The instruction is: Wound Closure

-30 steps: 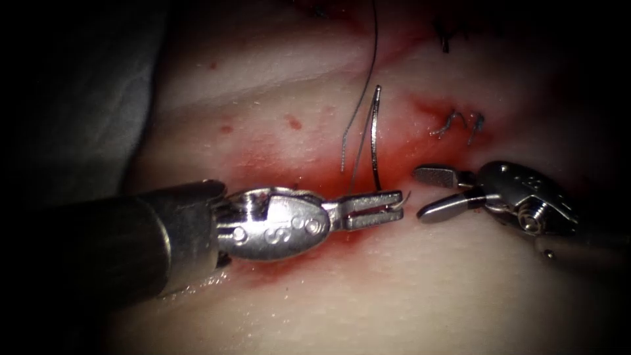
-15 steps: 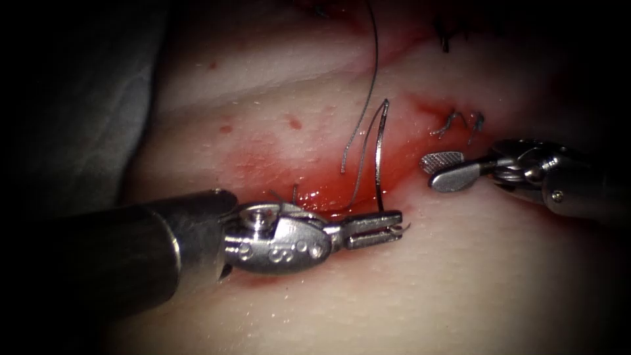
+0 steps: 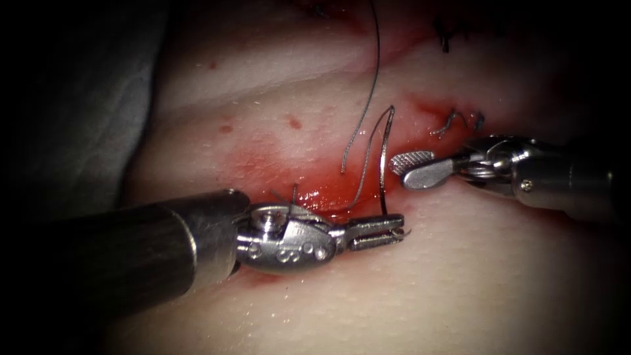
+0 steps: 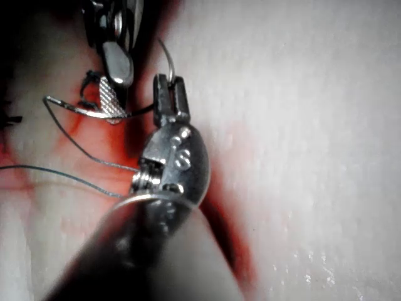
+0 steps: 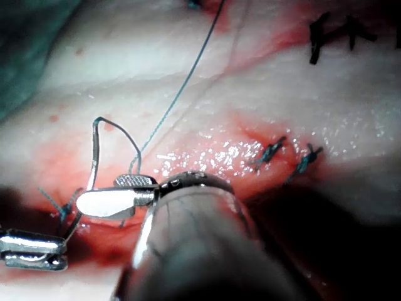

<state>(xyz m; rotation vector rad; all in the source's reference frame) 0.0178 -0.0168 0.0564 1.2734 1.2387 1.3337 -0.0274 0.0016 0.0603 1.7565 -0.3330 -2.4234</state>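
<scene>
Steel jaws of the left arm's tool (image 3: 380, 230) were clamped on the curved needle (image 3: 384, 161) close to its pointed end, with only a short sliver of the tip poking out beyond them toward the right. That tool lay low across the tissue (image 3: 460, 289), over the red fluid (image 3: 315, 194) pooled along the cut (image 3: 368, 190). From the grip the needle rose clear of the tissue, its long axis running nearly straight up the endoscope view, its bow bulging slightly left, and its swaged tail pointing up and away at the top. Dark thread (image 3: 371, 72) left that tail, looped down beside the needle and trailed off toward the top edge. Just right of the needle's mid-curve, the right arm's tool (image 3: 413, 167) stood with jaws parted and empty, close to the shaft but not on it. Further right, 2 finished stitches (image 3: 460, 121) sat along the cut.

Judging the risks: such a grip near the point could let the needle swivel, and parted jaws closing in could snag the thread loop or nudge the needle off line.
</scene>
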